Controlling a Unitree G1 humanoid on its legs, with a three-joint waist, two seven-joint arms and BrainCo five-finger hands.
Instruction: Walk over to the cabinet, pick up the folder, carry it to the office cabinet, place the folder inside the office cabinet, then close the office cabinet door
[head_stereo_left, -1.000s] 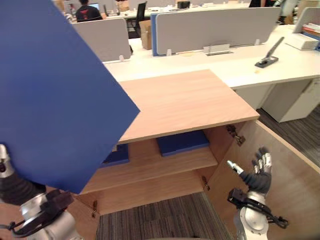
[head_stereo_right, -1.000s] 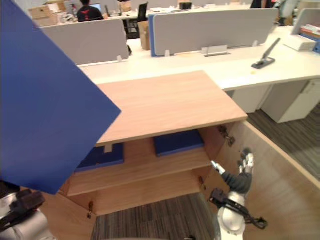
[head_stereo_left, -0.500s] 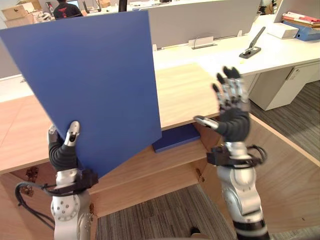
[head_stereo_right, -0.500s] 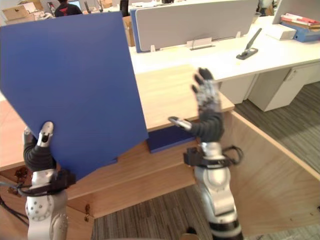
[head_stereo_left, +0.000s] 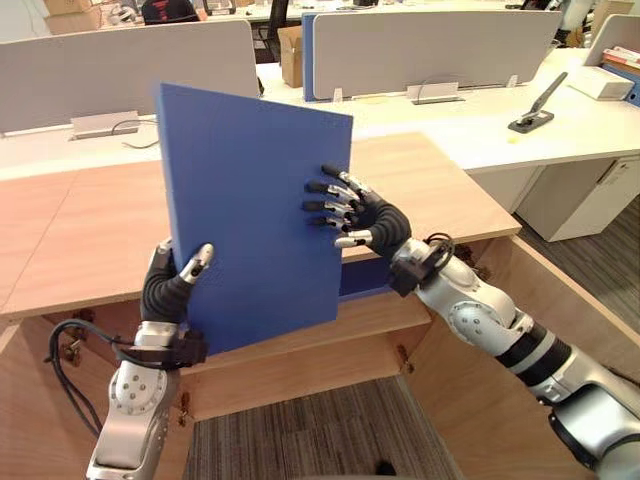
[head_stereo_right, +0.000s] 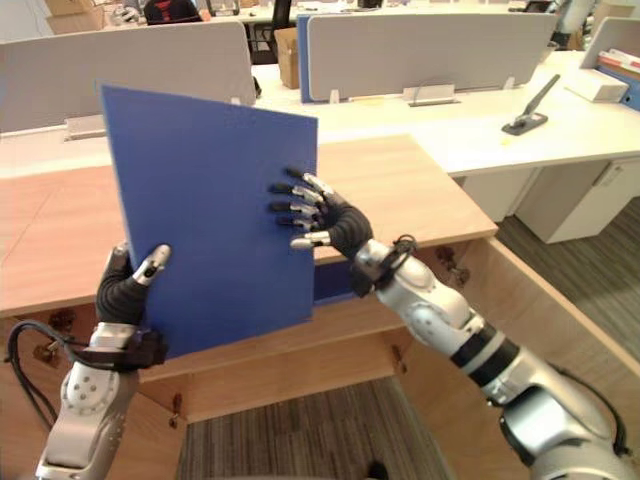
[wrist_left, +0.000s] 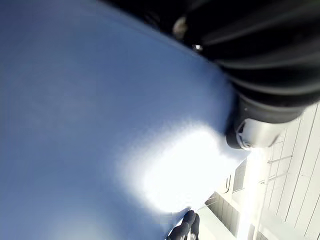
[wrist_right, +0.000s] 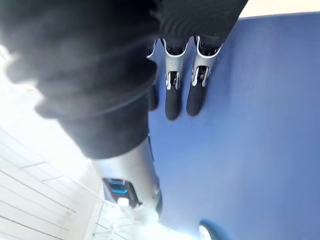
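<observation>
Grey desk partitions (head_stereo_left: 430, 50), white desks (head_stereo_left: 470, 120), striped dark carpet (head_stereo_left: 320, 430)

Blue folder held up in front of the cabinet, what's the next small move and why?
Probably tilt the blue folder flat and lower it toward the shelf: it stands upright, pinched at a lower corner by the left hand, straight fingers of the right hand steadying its face.
</observation>
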